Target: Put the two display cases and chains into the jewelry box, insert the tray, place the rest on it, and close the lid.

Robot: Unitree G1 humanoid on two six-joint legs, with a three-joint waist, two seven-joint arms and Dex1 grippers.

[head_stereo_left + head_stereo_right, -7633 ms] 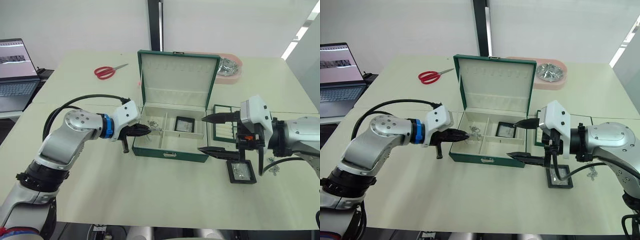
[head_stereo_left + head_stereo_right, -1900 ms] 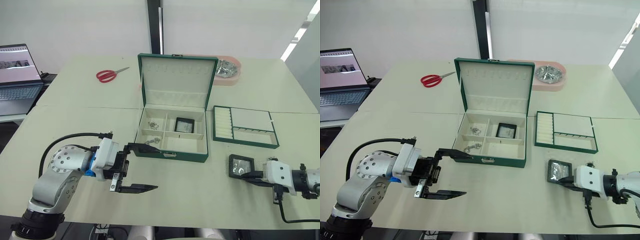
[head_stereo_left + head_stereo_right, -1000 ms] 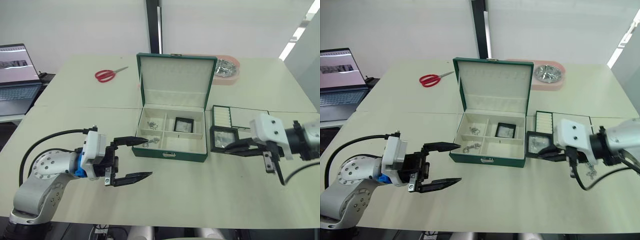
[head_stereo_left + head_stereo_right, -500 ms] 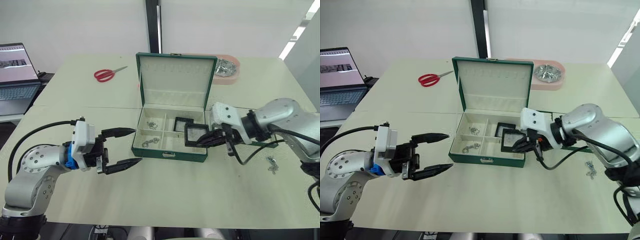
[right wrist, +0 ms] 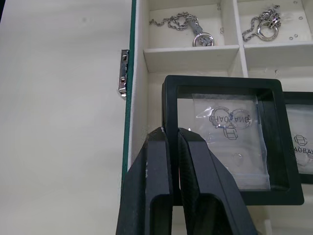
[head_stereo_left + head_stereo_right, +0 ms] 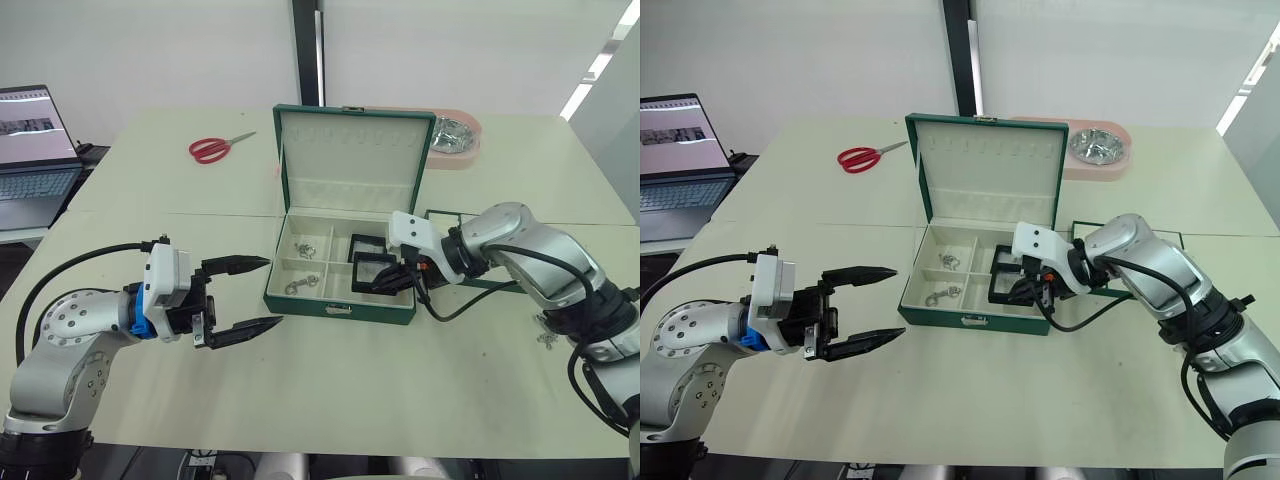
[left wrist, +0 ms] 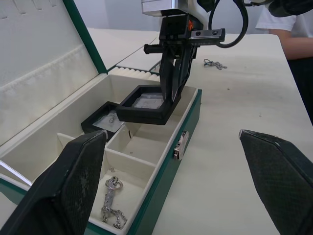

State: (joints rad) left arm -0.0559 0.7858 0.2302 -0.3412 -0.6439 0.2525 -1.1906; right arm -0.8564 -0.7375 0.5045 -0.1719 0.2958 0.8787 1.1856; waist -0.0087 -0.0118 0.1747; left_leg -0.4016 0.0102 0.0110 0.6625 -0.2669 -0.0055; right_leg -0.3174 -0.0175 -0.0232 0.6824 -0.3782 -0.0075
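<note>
Right now, as seen from beside the table:

Jewelry box: the jewelry box [image 6: 340, 300] sits at mid-table, its lid [image 6: 350, 160] standing upright at the 12 o'clock side with the cream lining facing forward.
Box, rear compartments: a chain [image 6: 303, 247] lies in the one at 10 o'clock; one display case [image 6: 364, 246] lies flat in the one at 1 o'clock.
Box, front compartments: another chain [image 6: 295, 287] with a ring end lies in the one at 8 o'clock.
Second display case: the other display case [image 6: 371, 270] is held tilted just above the front compartment at 4 o'clock; a small clear bag with print shows through its window.
Right gripper: the right gripper [image 5: 172, 142] is pinched tight on that case's black frame edge.
Left gripper: the left gripper [image 6: 245, 295] hovers off the box's 9 o'clock side, fingers spread wide, holding nothing.
Tray: a green tray [image 6: 1160, 240] lies at 3 o'clock of the box, largely hidden behind the right arm.
Pink dish: a pink dish [image 6: 1095, 150] at 1 o'clock holds silvery items too small to make out.
Loose pieces: something small and metallic [image 6: 545, 330] lies at 4 o'clock.
Elsewhere: red scissors [image 6: 215, 147] at 10 o'clock; a laptop [image 6: 30, 140], cut off by the frame.
</note>
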